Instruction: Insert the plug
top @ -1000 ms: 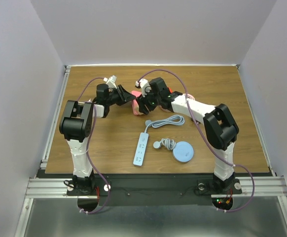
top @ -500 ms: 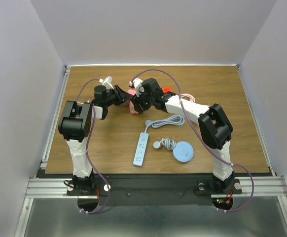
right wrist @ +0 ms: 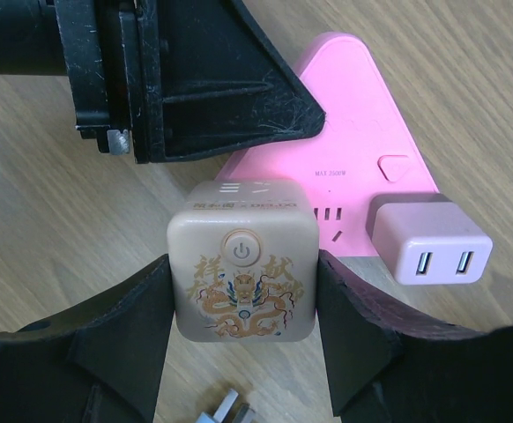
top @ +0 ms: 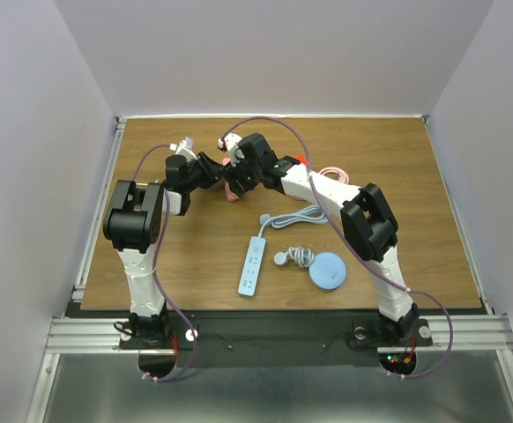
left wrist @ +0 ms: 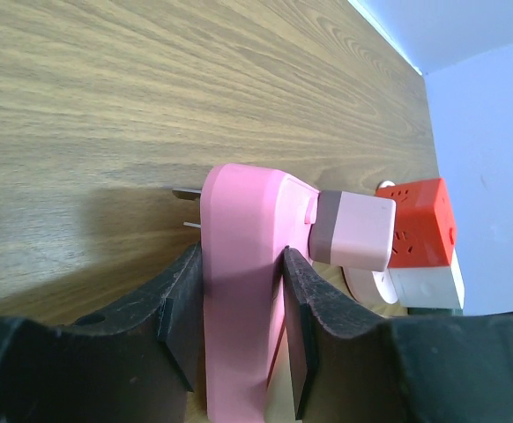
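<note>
Right wrist: right hand (right wrist: pixel 243 295) grips plug (right wrist: pixel 242 264), perhaps inside pink socket (right wrist: pixel 349 115).

The left arm (top: pixel 137 220) folds at a raised elbow, its forearm angling inward. The left end effector (left wrist: pixel 241 264) is clamped on a pink socket adapter (left wrist: pixel 239 203). The right arm (top: pixel 367 225) stretches far left to meet it. The right end effector (right wrist: pixel 241 264) pinches a beige cube adapter (right wrist: pixel 243 251).
</note>
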